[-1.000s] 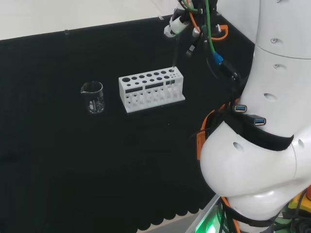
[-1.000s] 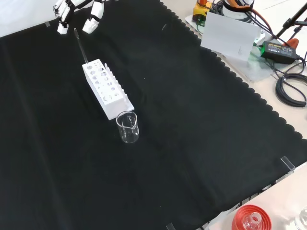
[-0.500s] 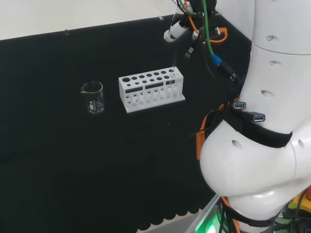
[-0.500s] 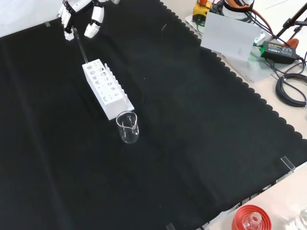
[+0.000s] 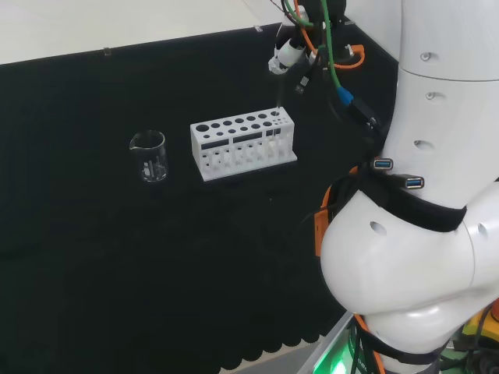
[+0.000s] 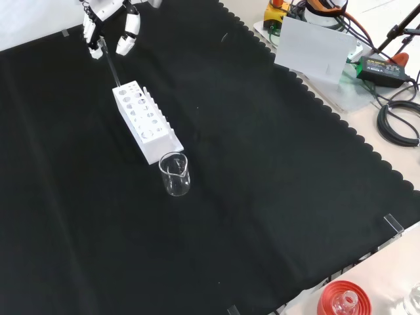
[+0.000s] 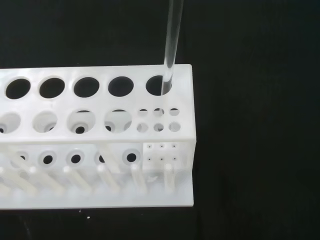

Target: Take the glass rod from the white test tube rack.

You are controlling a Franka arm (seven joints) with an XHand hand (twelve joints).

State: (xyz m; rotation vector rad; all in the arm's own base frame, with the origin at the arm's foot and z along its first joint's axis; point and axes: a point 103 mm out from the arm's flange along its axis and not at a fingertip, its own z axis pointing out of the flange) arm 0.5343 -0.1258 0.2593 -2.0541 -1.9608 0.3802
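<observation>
Hand (image 6: pixel 111 16) poised at the rod's top, fingers spread either side, not yet clamped. Glass rod (image 7: pixel 171 47) standing in the end hole of the white test tube rack (image 6: pixel 143 120), at eleven o'clock from the beaker (image 6: pixel 174 174). Gripping and lifting left to do.

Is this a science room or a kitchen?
Probably a science lab with a robot. A white test tube rack holding a glass rod, a clear beaker and the robot's hand above suggest so.

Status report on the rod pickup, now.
Hand around the glass rod's top, grip unclear. Rod upright in the white rack's end hole. Beaker nearby, not obstructing.
</observation>
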